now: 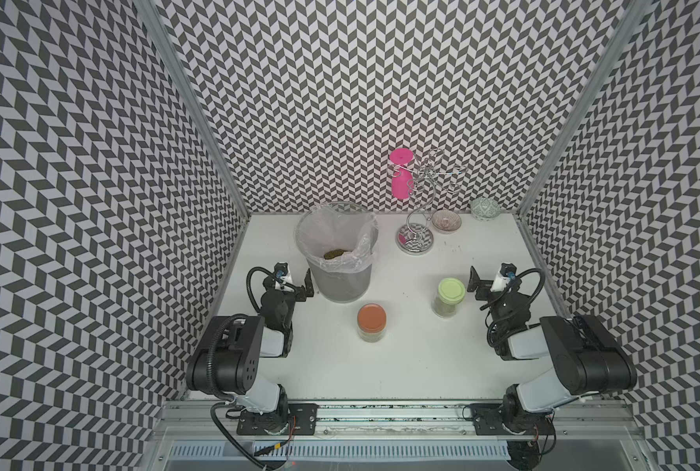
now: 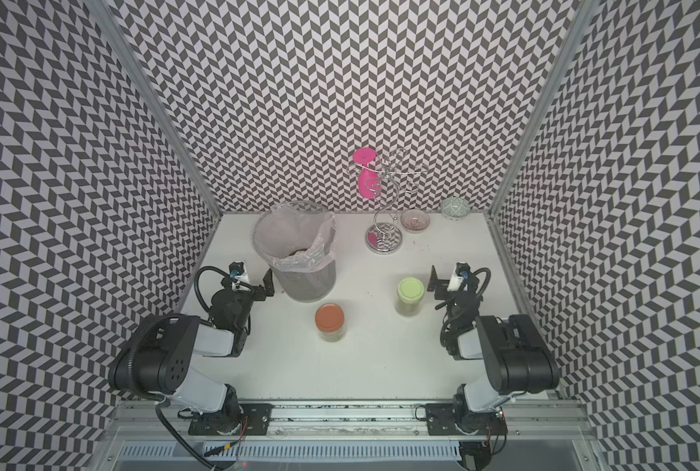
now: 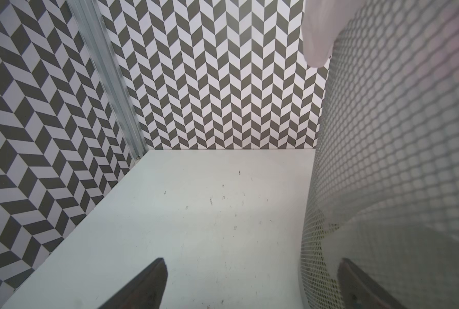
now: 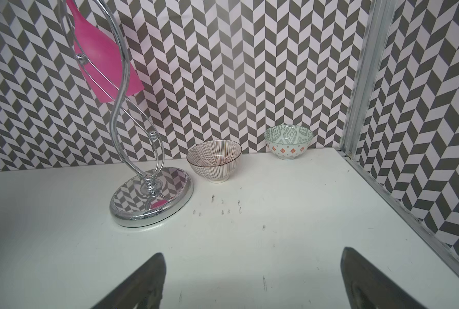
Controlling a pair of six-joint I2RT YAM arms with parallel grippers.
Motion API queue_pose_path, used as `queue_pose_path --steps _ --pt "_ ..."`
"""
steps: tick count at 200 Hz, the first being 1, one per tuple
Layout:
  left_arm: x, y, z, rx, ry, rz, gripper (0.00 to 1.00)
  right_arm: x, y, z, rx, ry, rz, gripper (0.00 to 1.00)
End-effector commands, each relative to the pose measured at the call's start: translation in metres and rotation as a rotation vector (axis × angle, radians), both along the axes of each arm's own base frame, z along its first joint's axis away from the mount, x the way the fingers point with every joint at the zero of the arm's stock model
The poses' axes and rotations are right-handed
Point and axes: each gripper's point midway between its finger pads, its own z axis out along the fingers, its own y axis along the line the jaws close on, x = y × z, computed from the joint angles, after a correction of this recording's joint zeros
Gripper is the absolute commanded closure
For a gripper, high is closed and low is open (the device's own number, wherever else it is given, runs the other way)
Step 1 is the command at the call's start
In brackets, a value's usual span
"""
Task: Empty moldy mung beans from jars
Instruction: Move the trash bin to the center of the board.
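Overhead: in both top views, two lidded jars stand upright on the white tabletop point(image 1: 401, 367) between the two arms.
Jars: the orange-lidded jar point(image 1: 371, 322) sits near centre, just in front of the grey bin point(image 1: 342, 285) and apart from it. The green-lidded jar point(image 1: 449, 297) stands to the right, near the right hand point(image 1: 475, 281) but clear of it.
Beans: a heap of mung beans point(image 1: 337, 254) lies in the bin's clear liner point(image 1: 358, 228); more show through the green-lidded jar's glass.
Hands: the left hand point(image 1: 305, 285) waits just beside the bin's left wall, jaws wide and empty. The right hand is equally wide and empty.
Left wrist: spread fingers point(image 3: 148, 283) hang over bare tabletop, with the bin's mesh wall close alongside.
Right wrist: beyond the spread fingers, a chrome stand point(image 4: 151, 198) carries a pink glass point(image 4: 102, 61) hung upside down. A striped bowl point(image 4: 214, 163) sits just beside the stand, and a patterned bowl point(image 4: 288, 141) sits by the far wall.
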Motion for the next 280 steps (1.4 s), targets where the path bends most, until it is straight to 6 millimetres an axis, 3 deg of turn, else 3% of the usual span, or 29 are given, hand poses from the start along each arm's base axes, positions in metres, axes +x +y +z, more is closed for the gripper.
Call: queue_pose_path --steps 1,135,158,162,170,181,188,215,239,259,280 --pt "0.002 0.000 0.011 0.011 -0.042 -0.006 0.00 0.004 0.001 0.016 -0.010 -0.065 -0.004 0.01" --pt "0.002 0.001 0.011 0.006 -0.043 -0.011 0.00 0.004 0.001 0.016 -0.009 -0.067 -0.004 0.01" --pt "0.003 0.017 0.016 -0.025 -0.046 0.093 0.00 0.002 0.000 0.027 -0.004 -0.103 -0.010 0.02" --pt "0.003 0.020 0.018 -0.029 -0.043 0.115 0.01 -0.006 0.000 0.017 -0.004 -0.077 -0.011 0.02" --pt "0.005 0.026 0.022 -0.036 -0.032 0.155 0.00 -0.007 0.000 0.021 -0.008 -0.080 -0.011 0.02" --pt "0.013 0.035 0.024 -0.072 0.038 0.229 0.00 -0.006 0.000 0.022 -0.015 -0.050 -0.025 0.03" --pt "0.018 0.042 0.023 -0.105 0.110 0.279 0.00 0.003 0.002 0.032 -0.016 -0.038 -0.027 0.03" --pt "0.025 0.055 0.027 -0.246 0.282 0.408 0.01 0.025 0.017 0.055 -0.019 0.071 -0.001 0.04" --pt "0.018 0.049 0.040 -0.358 0.353 0.419 0.00 0.037 0.042 0.074 -0.047 0.183 0.048 0.04" --pt "0.006 0.045 0.066 -0.417 0.326 0.401 0.00 0.040 0.068 0.087 -0.070 0.244 0.122 0.05" --pt "0.002 0.036 0.110 -0.453 0.261 0.326 0.00 0.039 0.107 0.099 -0.069 0.280 0.257 0.05"
